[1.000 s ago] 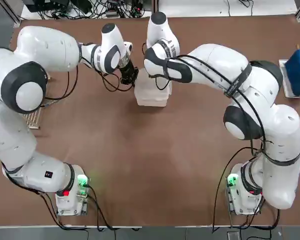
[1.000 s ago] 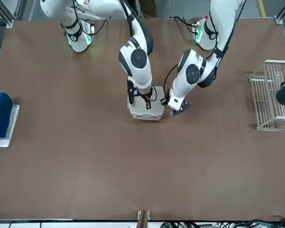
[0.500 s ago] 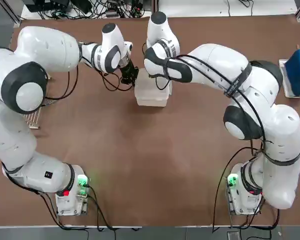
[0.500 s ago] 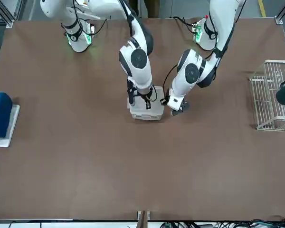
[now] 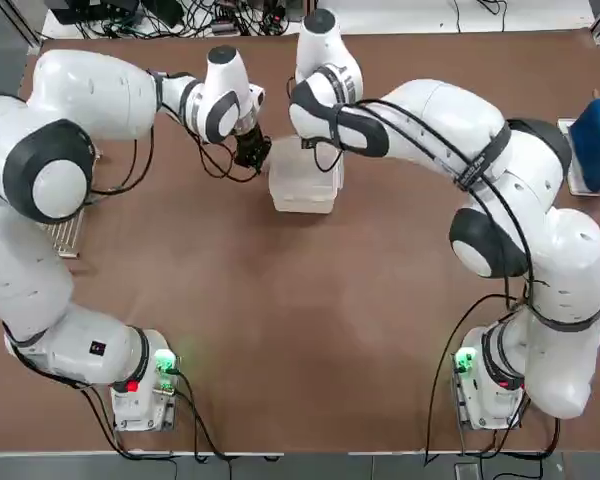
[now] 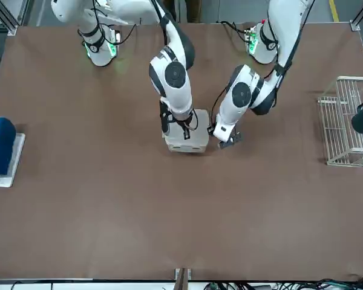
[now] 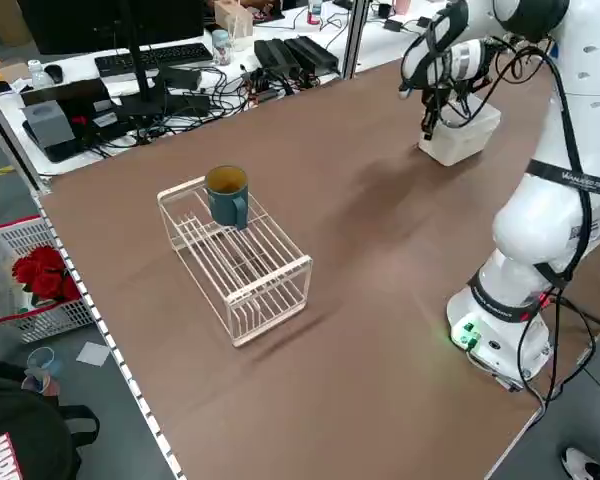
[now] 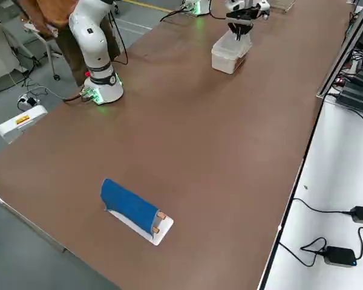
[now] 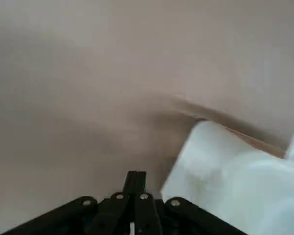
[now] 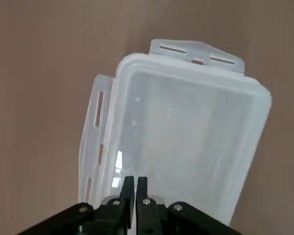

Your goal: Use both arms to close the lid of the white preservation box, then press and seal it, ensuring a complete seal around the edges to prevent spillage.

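Brown tabletop [image 5: 280,330] spreads beneath my arms. The white preservation box [image 10: 186,127] sits near its far edge, lid on, flaps outspread. My right gripper [image 10: 135,178], fingers pressed nearly together, is over it; my left [image 9: 137,174], fingers together, hangs just beside its left side.

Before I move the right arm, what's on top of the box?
The lid sits over it, with the right gripper above. Two side flaps stick out; the lid's edge beneath the gripper is covered, so I can't tell its seal.
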You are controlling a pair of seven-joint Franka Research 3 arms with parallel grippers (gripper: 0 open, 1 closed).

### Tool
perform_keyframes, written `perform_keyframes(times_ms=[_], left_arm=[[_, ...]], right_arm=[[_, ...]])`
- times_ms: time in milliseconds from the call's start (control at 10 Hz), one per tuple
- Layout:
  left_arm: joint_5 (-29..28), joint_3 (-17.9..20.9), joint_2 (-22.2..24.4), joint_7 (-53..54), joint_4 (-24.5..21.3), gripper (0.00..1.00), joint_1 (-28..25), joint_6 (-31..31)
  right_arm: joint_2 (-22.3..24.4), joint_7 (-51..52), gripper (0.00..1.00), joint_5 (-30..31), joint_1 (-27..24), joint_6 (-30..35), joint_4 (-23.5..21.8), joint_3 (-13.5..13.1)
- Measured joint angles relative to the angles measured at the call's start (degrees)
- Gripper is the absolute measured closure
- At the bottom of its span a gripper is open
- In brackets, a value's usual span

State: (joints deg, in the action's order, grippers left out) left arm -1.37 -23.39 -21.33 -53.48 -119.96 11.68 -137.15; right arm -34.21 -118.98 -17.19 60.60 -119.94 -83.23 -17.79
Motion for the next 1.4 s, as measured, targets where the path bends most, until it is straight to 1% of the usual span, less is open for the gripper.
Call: perform_keyframes(times_ms=[200, 400, 500, 600, 700, 900, 1100, 1200, 1300, 1400], left_arm=[[-1.2, -0.1, 0.6, 0.0, 1.8, 0.99, -2.2, 2.8], [-1.2, -0.2, 3.4, -2.4, 5.3, 0.99, -3.0, 7.1], [-1.2, -0.3, 4.8, -4.7, 7.8, 0.99, -2.8, 9.6], [-1.2, -0.9, 5.5, -6.9, 10.4, 0.99, -2.4, 11.4], [-1.0, -2.2, 5.5, -9.0, 12.1, 0.99, -2.0, 12.0], [-1.0, -5.0, 3.5, -13.3, 14.9, 0.99, -0.1, 12.1], [-0.9, -5.4, -1.2, -16.8, 20.1, 0.99, 4.1, 12.1], [-0.9, -5.4, -4.3, -18.5, 23.2, 0.99, 6.1, 12.0], [-1.0, -5.3, -7.1, -20.1, 25.7, 0.99, 8.1, 12.0], [-1.0, -5.2, -9.1, -21.4, 27.0, 0.99, 10.0, 11.7]], right_arm=[[3.7, 0.8, 0.91, 0.0, 0.0, 3.7, 0.2, -0.2], [6.9, 7.3, 0.91, 0.0, -1.4, 10.0, 0.1, -1.7], [8.3, 13.5, 0.91, 0.0, -3.8, 14.1, -0.4, -2.3], [9.3, 20.5, 0.91, -0.5, -7.1, 16.5, -1.9, -2.5], [10.1, 26.8, 0.9, -3.0, -10.3, 17.1, -4.9, -2.6], [10.7, 39.8, 0.9, -11.9, -15.6, 16.7, -12.8, -2.7], [10.7, 52.5, 0.9, -23.9, -19.7, 15.7, -20.6, -2.7], [10.7, 56.6, 0.9, -28.5, -21.1, 14.4, -24.2, -2.7], [10.8, 59.3, 0.9, -32.7, -21.4, 12.5, -27.3, -2.7], [10.8, 61.8, 0.9, -36.3, -21.3, 11.1, -29.8, -2.4]])
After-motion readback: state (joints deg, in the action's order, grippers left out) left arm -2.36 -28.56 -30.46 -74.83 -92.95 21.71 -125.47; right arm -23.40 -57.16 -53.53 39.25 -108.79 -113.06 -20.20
